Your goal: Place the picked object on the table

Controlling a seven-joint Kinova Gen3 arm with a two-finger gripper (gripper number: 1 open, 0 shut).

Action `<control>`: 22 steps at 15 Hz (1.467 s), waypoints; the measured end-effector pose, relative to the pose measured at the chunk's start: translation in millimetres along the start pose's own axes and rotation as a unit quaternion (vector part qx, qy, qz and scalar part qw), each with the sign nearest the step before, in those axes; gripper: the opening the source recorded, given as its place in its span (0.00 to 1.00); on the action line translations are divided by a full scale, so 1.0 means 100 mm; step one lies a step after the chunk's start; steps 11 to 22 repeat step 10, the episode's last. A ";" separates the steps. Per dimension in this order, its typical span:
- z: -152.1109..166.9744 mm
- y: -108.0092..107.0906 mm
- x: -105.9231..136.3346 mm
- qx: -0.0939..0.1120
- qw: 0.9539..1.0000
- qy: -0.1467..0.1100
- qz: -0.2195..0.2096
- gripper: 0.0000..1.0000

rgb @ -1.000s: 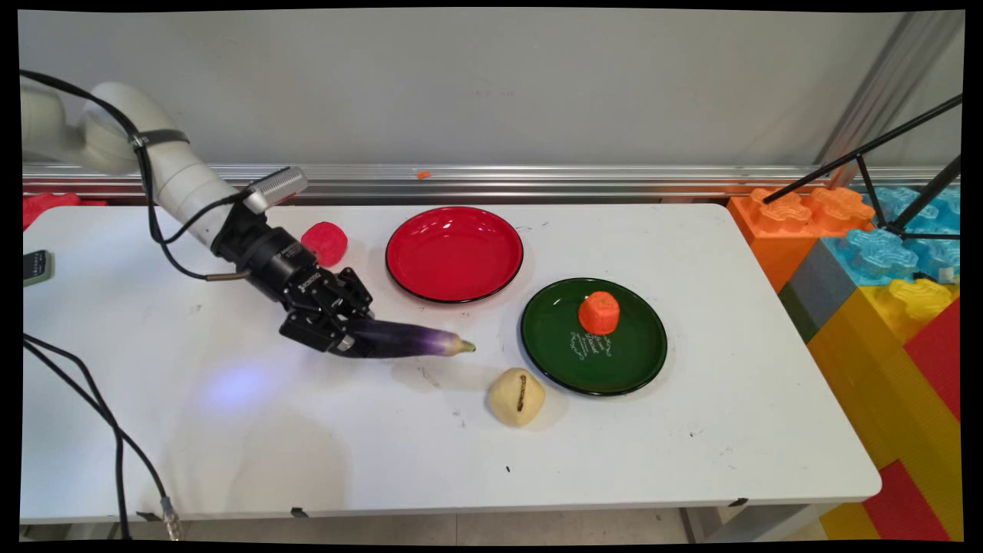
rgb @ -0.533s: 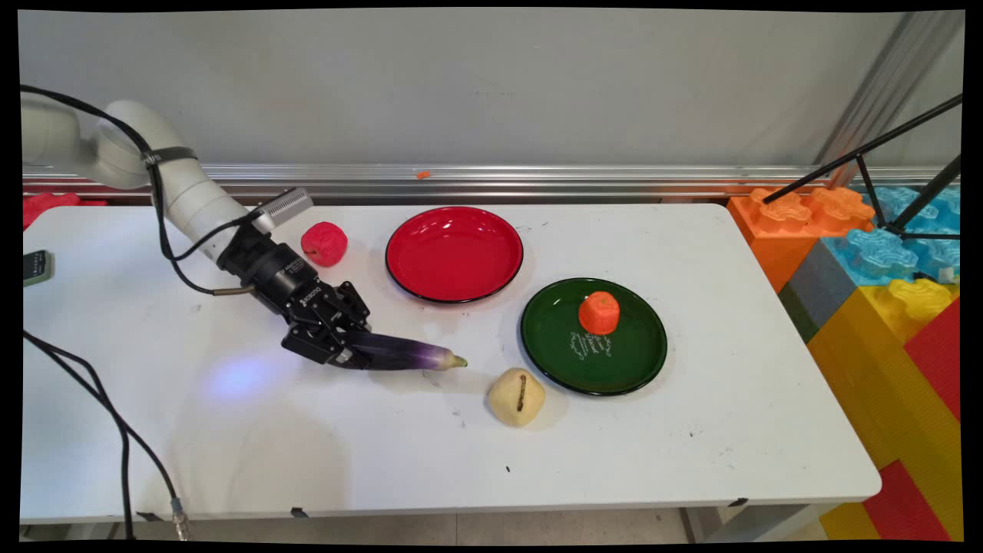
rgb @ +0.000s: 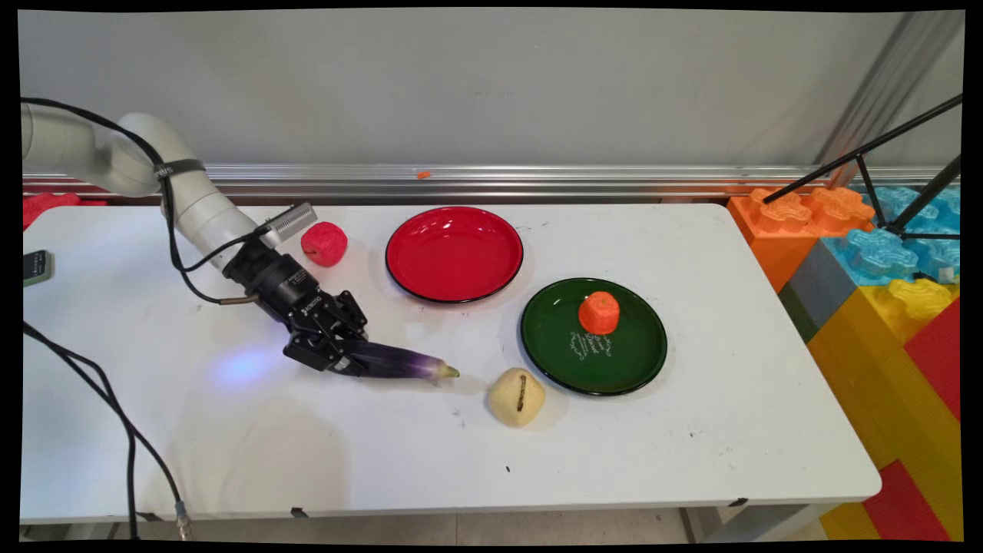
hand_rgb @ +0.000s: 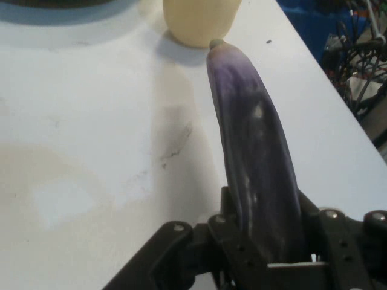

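Main view: pale potato [rgb: 516, 396] just beyond gripped eggplant's [rgb: 399, 361] tip.

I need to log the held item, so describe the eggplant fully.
The eggplant is long, slim and glossy, dark purple fading paler toward a small greenish tip; it looks like a plastic toy. The claw is shut on its thick end. It lies nearly level, low over the white table, tip pointing toward the cream potato-like piece, just short of it. Whether it touches the table cannot be told.
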 end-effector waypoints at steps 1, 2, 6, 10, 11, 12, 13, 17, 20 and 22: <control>0.01 -0.01 -0.02 0.000 1.000 -0.002 0.001 0.00; 0.01 -0.02 -0.04 0.000 1.000 -0.004 0.002 0.00; 0.01 -0.04 -0.09 0.000 1.000 -0.009 0.005 1.00; -0.01 -0.04 -0.13 -0.004 1.000 -0.012 0.011 1.00; -0.01 -0.04 -0.13 -0.004 1.000 -0.012 0.011 1.00; -0.01 -0.04 -0.13 -0.004 1.000 -0.012 0.011 1.00; -0.01 -0.04 -0.13 -0.004 1.000 -0.012 0.011 1.00; -0.01 -0.04 -0.13 -0.004 1.000 -0.012 0.011 1.00; -0.01 -0.04 -0.13 -0.004 1.000 -0.012 0.011 1.00; -0.01 -0.04 -0.13 -0.004 1.000 -0.012 0.011 1.00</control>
